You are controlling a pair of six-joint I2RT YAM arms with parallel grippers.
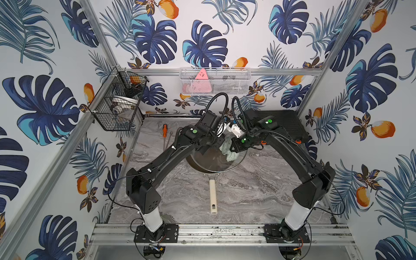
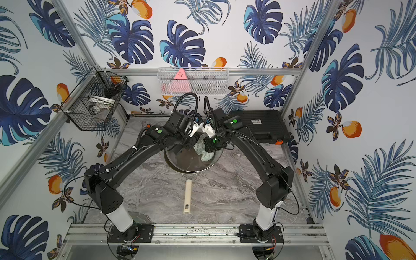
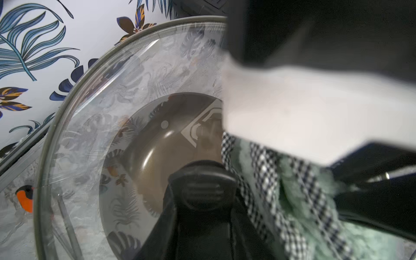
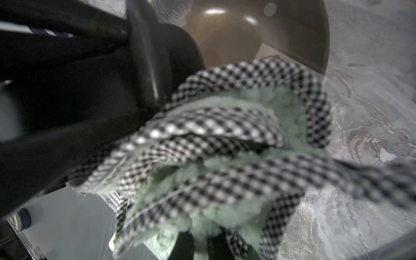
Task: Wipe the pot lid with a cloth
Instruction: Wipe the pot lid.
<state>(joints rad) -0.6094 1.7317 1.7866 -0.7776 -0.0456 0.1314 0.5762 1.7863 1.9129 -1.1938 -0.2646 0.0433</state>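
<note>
Both top views: pot lid (image 1: pixel 211 165) sat tilted over the pan (image 1: pixel 212 198), cloth (image 1: pixel 227 149) bunched against its glass, jaws not visible there.

Left wrist view: left gripper (image 3: pixel 202 202) was clamped on the lid's black handle (image 3: pixel 202 184), glass spreading ahead of it, cloth just beside it.

Right wrist view: right gripper (image 4: pixel 200 245) was pinched shut on a wad of cloth, loose checked-edge folds spilling ahead of it, lid glass beyond.

Likely failures: a hard push from the right could twist the lid in that one-point handle grip and drop it onto the pan. Loose folds could snag the handle. The pinch could shed the cloth.
</note>
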